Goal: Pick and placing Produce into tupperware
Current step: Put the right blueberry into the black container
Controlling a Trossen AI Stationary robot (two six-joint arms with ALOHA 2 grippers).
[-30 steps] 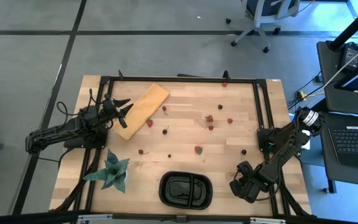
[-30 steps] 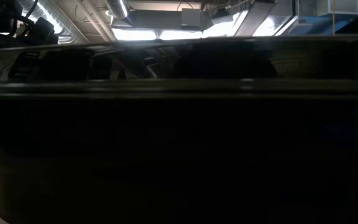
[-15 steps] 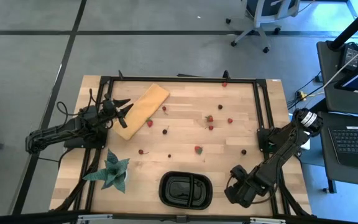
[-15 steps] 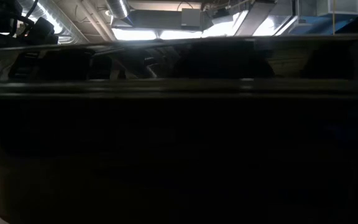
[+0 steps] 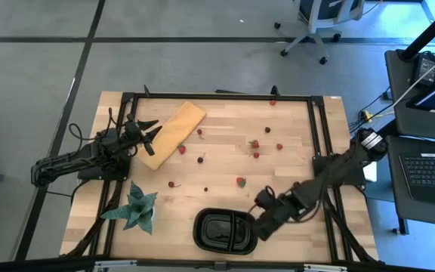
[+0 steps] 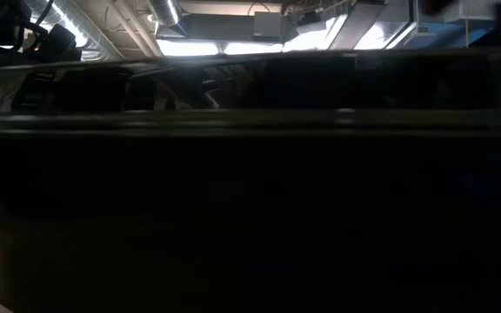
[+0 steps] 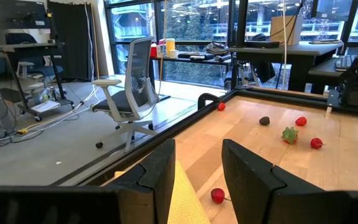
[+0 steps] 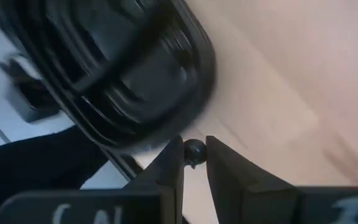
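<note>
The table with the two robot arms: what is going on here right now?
The right gripper is shut on a dark berry, pinched between its fingers, and it sits beside the right end of the black tray near the table's front edge. The left gripper waits, open, over the tan cloth at the far left. Red strawberries and other dark berries lie scattered across the wooden table. A green spiky plant stands left of the tray.
</note>
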